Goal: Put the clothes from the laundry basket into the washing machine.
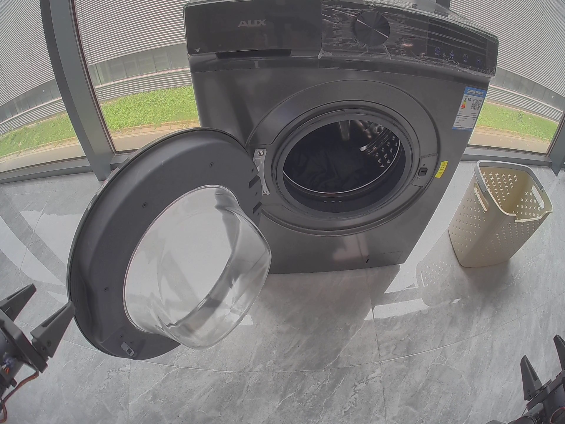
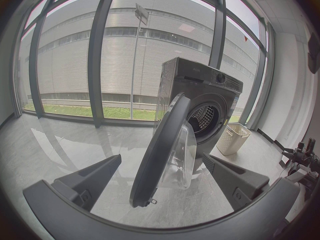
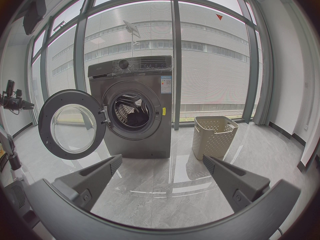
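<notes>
Clothes (image 1: 326, 169), a dark bundle, are lying low inside the drum (image 1: 384, 143) of the washing machine (image 1: 329, 248), the farthest of the task's things from me.

Nearest to me, I am holding my left gripper (image 2: 161, 157) low over the near left part of the grey marbled floor (image 1: 353, 354), its fingers spread wide apart. It is hanging close to the lower rim of the open door (image 1: 115, 219) but is not touching it. I am keeping my right gripper (image 3: 162, 157) low over the near right part of the floor, fingers likewise spread apart.

Just beyond my left gripper, the round door is standing swung fully open toward me on my left. It is hanging from its hinge at the left side of the opening, with its clear glass bowl (image 1: 194, 266) bulging my way.

Behind it, the washing machine is standing at the far edge of the floor, facing me, with its control knob (image 1: 372, 27) sitting on the top panel.

The cream laundry basket (image 1: 482, 231) is standing upright on the floor near the machine's right side, a little apart from it, showing me its perforated inner walls.

Farthest off, tall windows (image 1: 135, 30) are running along the floor's far edge, with a strip of grass (image 1: 147, 107) showing outside.
</notes>
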### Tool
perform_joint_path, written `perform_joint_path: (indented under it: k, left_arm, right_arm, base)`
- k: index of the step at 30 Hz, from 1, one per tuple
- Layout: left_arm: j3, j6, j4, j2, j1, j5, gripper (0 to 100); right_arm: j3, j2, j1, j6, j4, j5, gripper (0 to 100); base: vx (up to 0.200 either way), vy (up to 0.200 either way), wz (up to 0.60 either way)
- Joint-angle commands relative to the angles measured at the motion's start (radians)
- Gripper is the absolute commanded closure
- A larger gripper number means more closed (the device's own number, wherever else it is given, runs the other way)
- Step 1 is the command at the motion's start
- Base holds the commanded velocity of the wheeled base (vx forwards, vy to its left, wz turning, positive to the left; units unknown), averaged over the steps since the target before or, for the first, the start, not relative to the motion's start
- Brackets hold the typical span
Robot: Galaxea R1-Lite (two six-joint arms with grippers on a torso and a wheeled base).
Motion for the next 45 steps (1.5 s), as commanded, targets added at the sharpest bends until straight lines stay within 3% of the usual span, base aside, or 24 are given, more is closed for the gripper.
perform_joint_path:
  k: [1, 11, 14, 15, 16, 17, 18, 20, 21, 22, 23, 31, 33, 37, 42, 45]
  left_arm:
    - [-0.025, -0.001, -0.074, 0.206, -0.004, -0.034, 0]
    - [-0.032, 0.001, -0.152, 0.311, -0.005, -0.107, 0]
    - [-0.026, -0.001, -0.152, 0.308, -0.025, -0.211, 0]
    - [-0.026, -0.001, -0.152, 0.308, -0.025, -0.211, 0]
    - [-0.021, -0.004, -0.152, 0.295, -0.056, -0.258, 0]
    - [-0.020, -0.004, -0.152, 0.286, -0.073, -0.273, 0]
    - [-0.020, -0.009, -0.152, 0.266, -0.096, -0.287, 0]
    - [-0.021, -0.052, -0.146, 0.213, -0.158, -0.302, 0]
    - [-0.023, -0.078, -0.143, 0.194, -0.191, -0.300, 0]
    - [-0.023, -0.078, -0.143, 0.194, -0.191, -0.300, 0]
    - [-0.023, -0.099, -0.140, 0.174, -0.237, -0.290, 0]
    - [-0.014, -0.104, -0.141, 0.145, -0.234, -0.199, 0]
    - [-0.015, -0.104, -0.135, 0.117, -0.211, -0.159, 0]
    - [0.009, -0.101, -0.115, 0.068, -0.201, -0.153, 0]
    - [0.034, -0.062, -0.025, 0.105, -0.275, -0.175, 0]
    - [0.017, -0.053, -0.039, 0.199, -0.318, -0.167, 0]
  right_arm:
    - [0.005, -0.012, 0.000, 0.000, 0.000, 0.000, 0]
    - [0.005, -0.012, 0.000, 0.000, 0.000, 0.000, 0]
    - [0.005, -0.012, 0.000, 0.000, 0.000, 0.000, 0]
    - [0.005, -0.012, 0.000, 0.000, 0.000, 0.000, 0]
    - [0.005, -0.013, 0.000, 0.000, 0.000, 0.000, 0]
    - [0.005, -0.012, 0.000, 0.000, 0.000, 0.000, 0]
    - [0.005, -0.012, 0.000, 0.000, 0.000, 0.000, 0]
    - [0.005, -0.012, 0.000, 0.000, 0.000, 0.000, 0]
    - [0.005, -0.012, 0.000, 0.000, 0.000, 0.000, 0]
    - [0.005, -0.012, 0.000, 0.000, 0.000, 0.000, 0]
    - [0.005, -0.012, 0.000, 0.000, 0.000, 0.000, 0]
    - [0.005, -0.012, 0.000, 0.000, 0.000, 0.000, 0]
    - [0.005, -0.012, 0.000, 0.000, 0.000, 0.000, 0]
    - [0.005, -0.012, 0.000, 0.000, 0.000, 0.000, 0]
    - [0.005, -0.012, 0.000, 0.000, 0.000, 0.000, 0]
    - [0.005, -0.012, 0.000, 0.000, 0.000, 0.000, 0]
  base:
    - [0.000, 0.000, 0.00]
    - [0.000, 0.000, 0.00]
    - [0.000, 0.000, 0.00]
    - [0.000, 0.000, 0.00]
    - [0.000, 0.000, 0.00]
    - [0.000, 0.000, 0.00]
    - [0.000, 0.000, 0.00]
    - [0.000, 0.000, 0.00]
    - [0.000, 0.000, 0.00]
    - [0.000, 0.000, 0.00]
    - [0.000, 0.000, 0.00]
    - [0.000, 0.000, 0.00]
    - [0.000, 0.000, 0.00]
    - [0.000, 0.000, 0.00]
    - [0.000, 0.000, 0.00]
    - [0.000, 0.000, 0.00]
